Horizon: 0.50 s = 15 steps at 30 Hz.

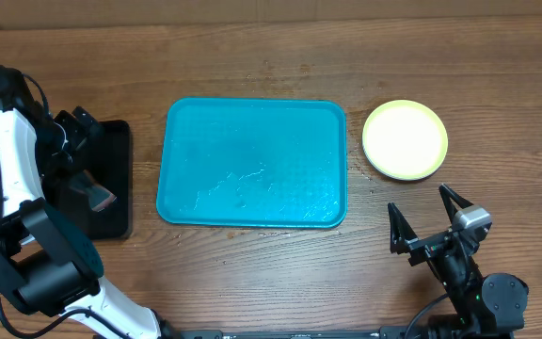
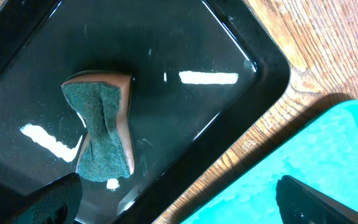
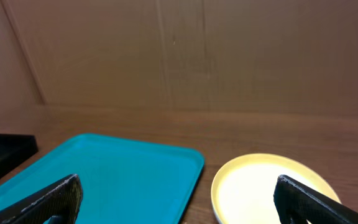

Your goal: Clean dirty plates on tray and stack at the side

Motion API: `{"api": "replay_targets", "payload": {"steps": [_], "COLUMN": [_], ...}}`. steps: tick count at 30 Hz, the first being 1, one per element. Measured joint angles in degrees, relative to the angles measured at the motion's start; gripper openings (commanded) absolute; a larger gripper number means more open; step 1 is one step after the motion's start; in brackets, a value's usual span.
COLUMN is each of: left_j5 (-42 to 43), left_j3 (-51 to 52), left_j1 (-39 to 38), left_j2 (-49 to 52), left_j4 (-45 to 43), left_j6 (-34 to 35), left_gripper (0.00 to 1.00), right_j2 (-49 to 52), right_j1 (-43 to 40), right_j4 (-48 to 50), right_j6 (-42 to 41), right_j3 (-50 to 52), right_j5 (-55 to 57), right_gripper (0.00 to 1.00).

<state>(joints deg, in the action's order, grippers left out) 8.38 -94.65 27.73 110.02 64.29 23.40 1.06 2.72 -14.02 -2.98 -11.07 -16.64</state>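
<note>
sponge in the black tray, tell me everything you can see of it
The sponge has a dark green scouring face over an orange-brown foam body, and looks soft and pinched in at its middle like a bow tie. It lies green face up in the shallow black rectangular plastic tray, whose glossy floor looks wet. Nothing grips it: the open left gripper hangs above, its fingers apart from it.

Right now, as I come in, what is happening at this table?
The turquoise tray holds no plates, only wet streaks. A yellow-green plate sits beside it, on its right; I cannot tell whether others lie under it. The left tool hangs open above a sponge that lies in the wet black tray. The right tool is open too, holding nothing, near the plate.
</note>
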Motion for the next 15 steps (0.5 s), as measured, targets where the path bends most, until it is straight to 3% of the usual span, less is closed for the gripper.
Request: {"api": "replay_targets", "payload": {"steps": [15], "left_j5": [0.0], "left_j3": [0.0], "left_j1": [0.0], "left_j2": [0.0], "left_j4": [0.0], "left_j6": [0.0], "left_gripper": [1.00], "right_j2": [-0.3], "right_j1": [0.1], "right_j4": [15.5], "right_j6": [-0.2], "right_j3": [10.0], "right_j5": [7.7], "right_gripper": [1.00]}}
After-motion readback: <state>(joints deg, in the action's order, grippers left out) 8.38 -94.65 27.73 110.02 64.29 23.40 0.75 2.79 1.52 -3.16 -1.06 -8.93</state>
